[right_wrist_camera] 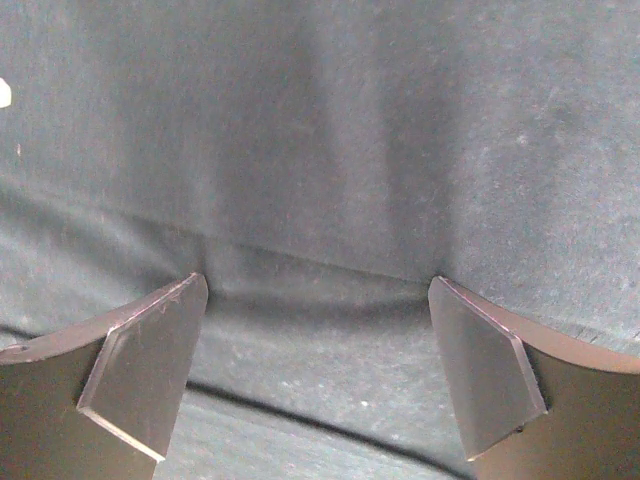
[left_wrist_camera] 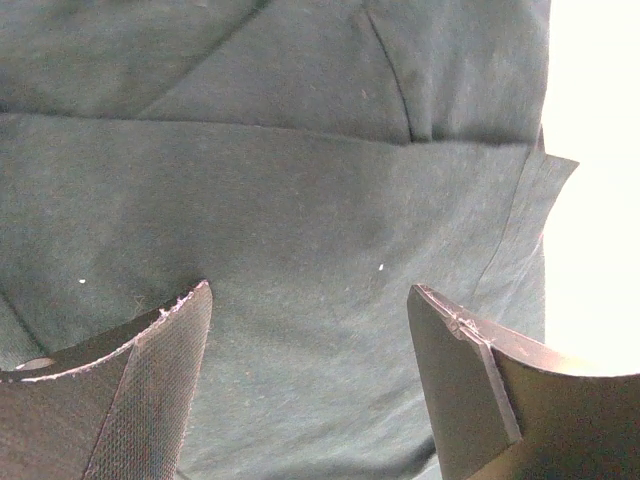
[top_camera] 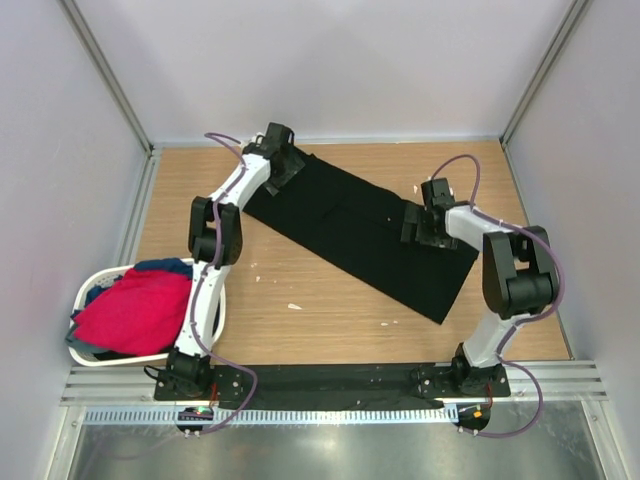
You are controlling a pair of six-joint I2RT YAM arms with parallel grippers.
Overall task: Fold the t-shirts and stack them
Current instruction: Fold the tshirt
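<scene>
A black t-shirt (top_camera: 360, 232) lies folded into a long strip, running from the far left to the near right of the table. My left gripper (top_camera: 285, 165) is open just above its far-left end; the left wrist view shows the black cloth (left_wrist_camera: 300, 200) with fold seams between the spread fingers. My right gripper (top_camera: 420, 228) is open over the strip's right part; in the right wrist view a folded edge of the black cloth (right_wrist_camera: 320, 150) runs between the fingers. A red/pink shirt (top_camera: 135, 312) and a blue one (top_camera: 160, 267) lie in the basket.
A white oval basket (top_camera: 88, 288) stands at the near left of the wooden table (top_camera: 330, 320). Grey walls and metal rails enclose the table on three sides. A small white scrap (top_camera: 294, 306) lies on the wood near the middle.
</scene>
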